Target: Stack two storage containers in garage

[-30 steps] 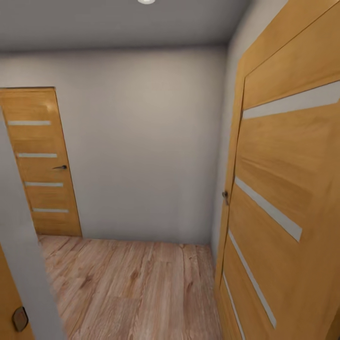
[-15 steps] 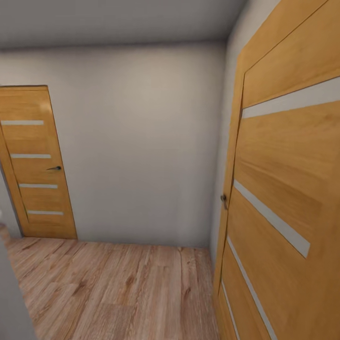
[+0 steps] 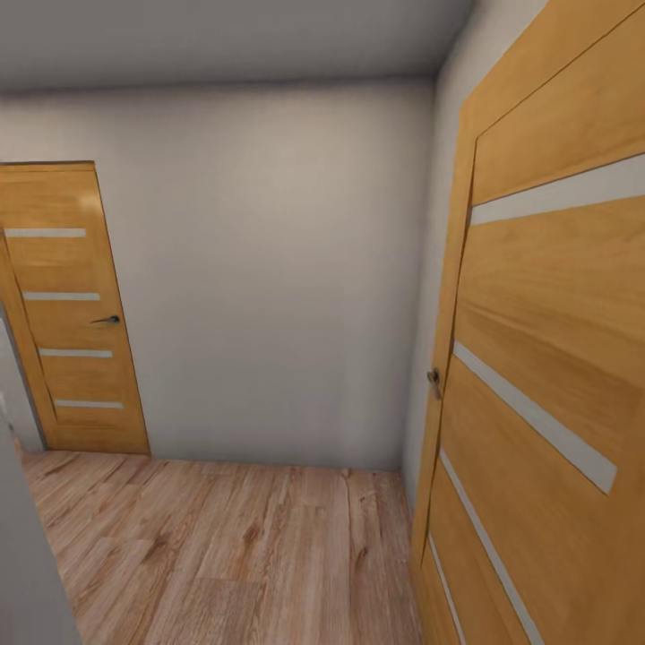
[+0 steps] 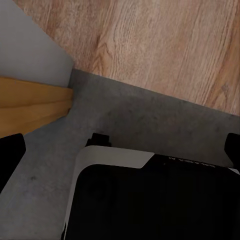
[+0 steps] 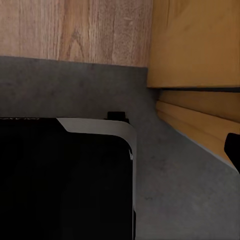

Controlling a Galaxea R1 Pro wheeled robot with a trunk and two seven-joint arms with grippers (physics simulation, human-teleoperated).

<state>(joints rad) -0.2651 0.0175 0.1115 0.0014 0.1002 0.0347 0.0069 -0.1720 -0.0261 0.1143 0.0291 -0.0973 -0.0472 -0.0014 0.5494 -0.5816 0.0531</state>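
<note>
Two wooden doors are seen in the head view: a closed door (image 3: 72, 309) with pale slats at the left of the frame, set in the far white wall (image 3: 269, 269), and an open door (image 3: 546, 358) filling the right side, its handle (image 3: 434, 378) near the frame's middle height. A light wood plank floor (image 3: 224, 546) spreads across the lower part of the frame. Neither of the storage containers is seen here, so their place cannot be told; the robot is judged to be in transit through a doorway.

In the left wrist view, the robot's dark base (image 4: 150, 200) is seen over a dark grey floor (image 4: 150, 115), with the plank floor beyond it and a door frame (image 4: 30, 102) at the left edge. Dark finger tips of the left gripper (image 4: 120, 150) sit at the frame's two side edges, so its jaws are judged to be apart with nothing between them. In the right wrist view, only one dark tip (image 5: 233, 147) is seen at the right edge, so the state of the right gripper's jaws cannot be told.

The threshold is best crossed slowly and centred, with clearance kept from the open door on the right and the frame on the left.
</note>
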